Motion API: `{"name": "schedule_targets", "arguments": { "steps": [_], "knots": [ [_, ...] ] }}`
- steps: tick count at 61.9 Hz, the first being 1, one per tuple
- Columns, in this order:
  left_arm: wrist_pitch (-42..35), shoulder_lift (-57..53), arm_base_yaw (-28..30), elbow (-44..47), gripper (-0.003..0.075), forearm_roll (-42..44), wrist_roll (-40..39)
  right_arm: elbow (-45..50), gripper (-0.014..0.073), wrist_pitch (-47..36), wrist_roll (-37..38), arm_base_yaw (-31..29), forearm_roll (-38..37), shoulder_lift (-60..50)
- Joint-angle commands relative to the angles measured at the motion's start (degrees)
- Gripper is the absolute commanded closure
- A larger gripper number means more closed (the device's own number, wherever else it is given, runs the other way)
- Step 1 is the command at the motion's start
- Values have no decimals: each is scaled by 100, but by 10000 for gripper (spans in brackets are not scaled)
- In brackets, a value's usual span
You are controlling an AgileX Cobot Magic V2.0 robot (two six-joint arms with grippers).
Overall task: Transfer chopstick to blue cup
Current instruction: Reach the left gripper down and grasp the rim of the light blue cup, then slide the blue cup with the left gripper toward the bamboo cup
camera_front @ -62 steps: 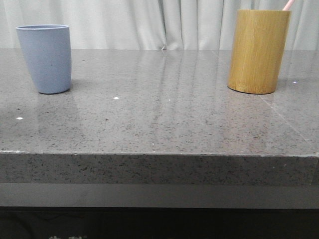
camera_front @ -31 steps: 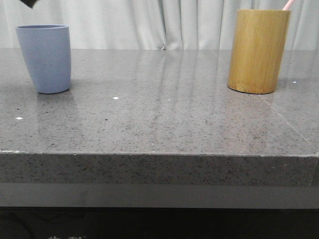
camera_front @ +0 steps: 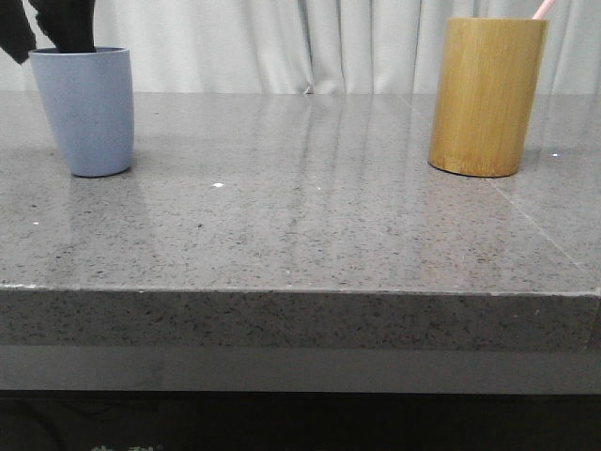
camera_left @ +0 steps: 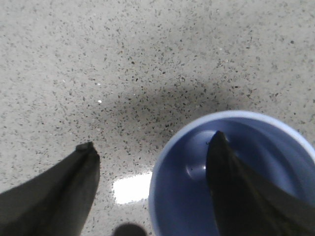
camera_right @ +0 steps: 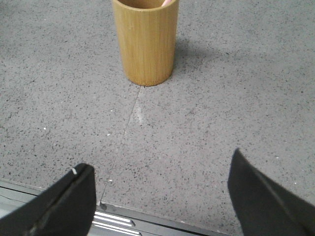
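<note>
Blue cup (camera_front: 87, 111) sits upright near the counter's (camera_front: 300, 235) far left corner. Left gripper (camera_left: 152, 152) is spread wide astride the cup's rim, one finger (camera_left: 231, 182) inside, the other outside, grasping nothing. Far right corner: bamboo holder (camera_front: 487, 96) w/ chopstick (camera_front: 543, 8) tip poking out its top. Right gripper (camera_right: 160, 184) hangs released over the near right edge, well short of the holder.

upright light blue cup (camera_front: 88, 111) far left; pink chopstick (camera_front: 543, 8) tip far right.
</note>
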Motion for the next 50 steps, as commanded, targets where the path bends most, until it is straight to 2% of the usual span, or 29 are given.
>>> {"name": "schedule_targets", "arguments": {
  "steps": [1,12,24,34,50],
  "knots": [
    [-155,-186,-37,-205,292,44,-137,-199,25,-349,-56,18,4,52],
    [-191,-108,-37,-205,429,44,-242,-199,25,-349,-56,18,4,52],
    [-191,-97,-37,-205,622,34,-242,-199,25,-349,-56,18,4,52],
    [-191,-97,-37,-205,741,22,-242,-199,25,-349,-56,18,4,52],
    [-6,-97,-275,-516,739,2,-242,-199,25,-349,-56,18,4,52]
  ]
}}
